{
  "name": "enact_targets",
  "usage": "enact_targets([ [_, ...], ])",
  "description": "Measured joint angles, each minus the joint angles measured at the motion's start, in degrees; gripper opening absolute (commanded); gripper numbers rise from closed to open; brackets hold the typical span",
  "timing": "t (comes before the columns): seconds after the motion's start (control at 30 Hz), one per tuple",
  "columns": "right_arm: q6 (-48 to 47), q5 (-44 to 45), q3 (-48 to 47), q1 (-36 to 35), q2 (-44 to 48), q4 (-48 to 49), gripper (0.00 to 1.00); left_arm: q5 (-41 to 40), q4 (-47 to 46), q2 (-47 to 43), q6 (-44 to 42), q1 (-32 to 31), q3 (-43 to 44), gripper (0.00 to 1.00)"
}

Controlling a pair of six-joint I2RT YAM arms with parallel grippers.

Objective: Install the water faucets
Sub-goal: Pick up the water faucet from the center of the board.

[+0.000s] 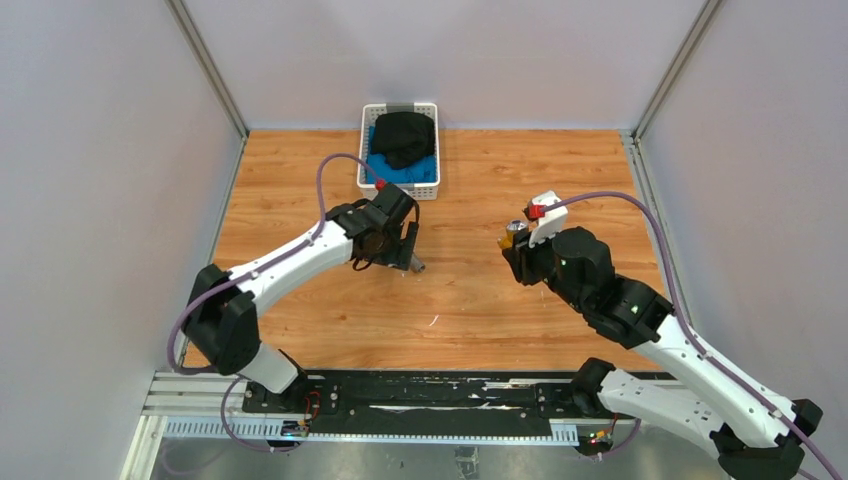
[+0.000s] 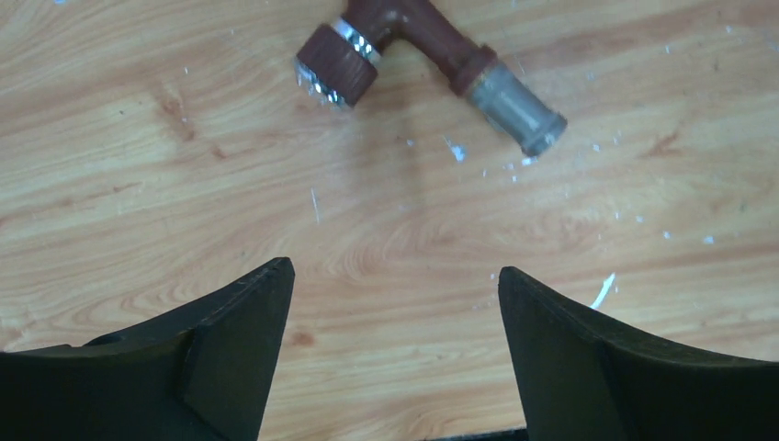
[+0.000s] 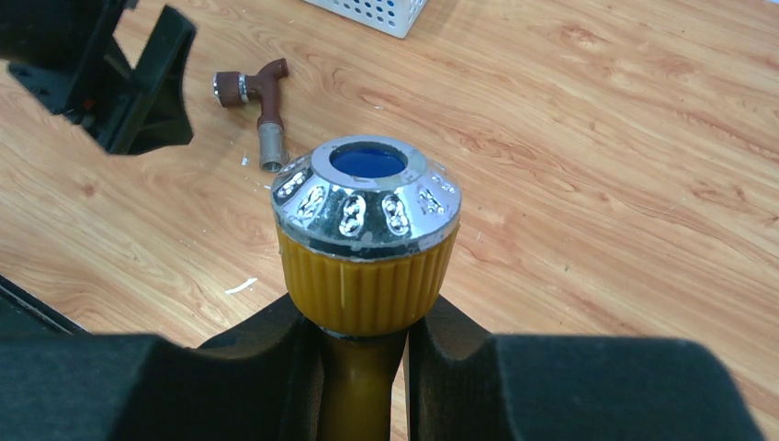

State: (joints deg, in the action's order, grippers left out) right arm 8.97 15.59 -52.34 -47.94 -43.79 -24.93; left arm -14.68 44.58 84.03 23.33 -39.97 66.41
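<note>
R gripper [image 3: 363, 322] aloft, clamps yellow faucet [image 3: 367, 262]; L gripper [image 2: 395, 276] low (jaws spread).

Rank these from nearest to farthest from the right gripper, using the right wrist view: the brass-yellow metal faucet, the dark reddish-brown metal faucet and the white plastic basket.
1. The brass-yellow metal faucet: clamped in the right gripper itself.
2. The dark reddish-brown metal faucet: lying on the wooden table, ahead and to the left.
3. The white plastic basket: farther back, at the view's top edge.
</note>
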Motion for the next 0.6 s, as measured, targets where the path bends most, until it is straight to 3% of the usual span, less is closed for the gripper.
enact_targets([
  [0.27, 1.0, 0.1, -0.3, 0.0, 0.2, -1.2, 0.00, -1.6, -4.3, 11.2, 15.8, 0.5, 3.8, 0.89],
  [0.6, 1.2, -1.9, -0.3, 0.0, 1.0, -1.6, 0.00, -5.7, -4.7, 24.5, 36.1, -1.6, 11.1, 0.85],
])
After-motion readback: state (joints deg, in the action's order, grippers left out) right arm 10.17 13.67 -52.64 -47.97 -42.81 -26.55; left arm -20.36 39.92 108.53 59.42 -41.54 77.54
